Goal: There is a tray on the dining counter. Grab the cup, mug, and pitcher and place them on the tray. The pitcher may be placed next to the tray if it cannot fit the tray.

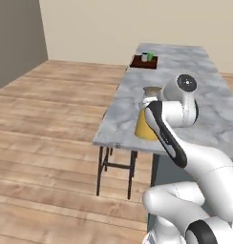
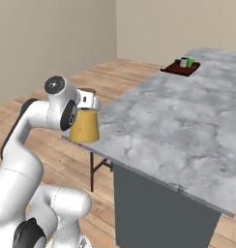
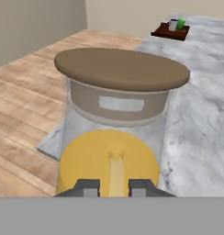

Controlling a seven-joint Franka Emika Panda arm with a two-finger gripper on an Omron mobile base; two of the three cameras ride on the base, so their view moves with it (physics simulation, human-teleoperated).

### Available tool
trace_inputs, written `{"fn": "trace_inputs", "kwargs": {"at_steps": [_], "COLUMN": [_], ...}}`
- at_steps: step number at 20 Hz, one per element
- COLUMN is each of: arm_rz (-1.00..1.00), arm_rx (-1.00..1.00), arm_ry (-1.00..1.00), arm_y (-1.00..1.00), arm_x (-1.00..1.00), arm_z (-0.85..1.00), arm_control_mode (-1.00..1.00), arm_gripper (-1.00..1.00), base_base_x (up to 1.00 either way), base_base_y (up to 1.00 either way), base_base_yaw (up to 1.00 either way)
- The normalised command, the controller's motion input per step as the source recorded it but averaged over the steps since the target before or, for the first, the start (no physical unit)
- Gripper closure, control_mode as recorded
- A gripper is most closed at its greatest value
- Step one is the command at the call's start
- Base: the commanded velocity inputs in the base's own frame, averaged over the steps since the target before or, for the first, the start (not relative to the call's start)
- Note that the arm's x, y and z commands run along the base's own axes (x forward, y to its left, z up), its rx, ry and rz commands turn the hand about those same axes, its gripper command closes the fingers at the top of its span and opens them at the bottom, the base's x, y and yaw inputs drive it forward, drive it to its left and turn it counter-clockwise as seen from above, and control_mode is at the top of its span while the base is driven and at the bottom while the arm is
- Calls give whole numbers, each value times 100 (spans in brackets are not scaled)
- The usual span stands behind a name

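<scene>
Item, nearest: the tool, at the end of the white arm, its two dark tips set narrowly either side of a thin vertical glass part high on the pitcher, apparently its handle. Judged closed on the pitcher; actual contact is partly hidden by the glass.

Item: the pitcher, a clear conical carafe of orange liquid under a round brown lid. It is upright at the near left corner of the counter, close to the edge. Whether its base touches the marble or hangs just above cannot be told. Holding it upright keeps the liquid level and the lid on.

Item: a dark stool frame under the counter's near edge, on the wooden floor.

Item, far: the tray, at the far left end of the counter, well apart from the pitcher. On it, side by side, stand the mug and the cup, so those two parts of the task look done. They take up only part of the tray, though setting the pitcher beside it may be needed.
</scene>
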Motion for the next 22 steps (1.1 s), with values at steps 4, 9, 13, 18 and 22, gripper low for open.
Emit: {"fn": "trace_inputs", "kwargs": {"at_steps": [4,9,13,18,22], "arm_rz": [0,0,0,0,0], "arm_rx": [0,0,0,0,0], "arm_ry": [0,0,0,0,0], "arm_y": [0,0,0,0,0], "arm_x": [0,0,0,0,0], "arm_z": [0,0,0,0,0], "arm_control_mode": [100,100,100,100,100], "arm_gripper": [100,100,100,100,100], "base_base_x": [13,5,8,14,19], "base_base_y": [100,100,100,99,94], "base_base_yaw": [-19,-37,-50,-60,-70]}}
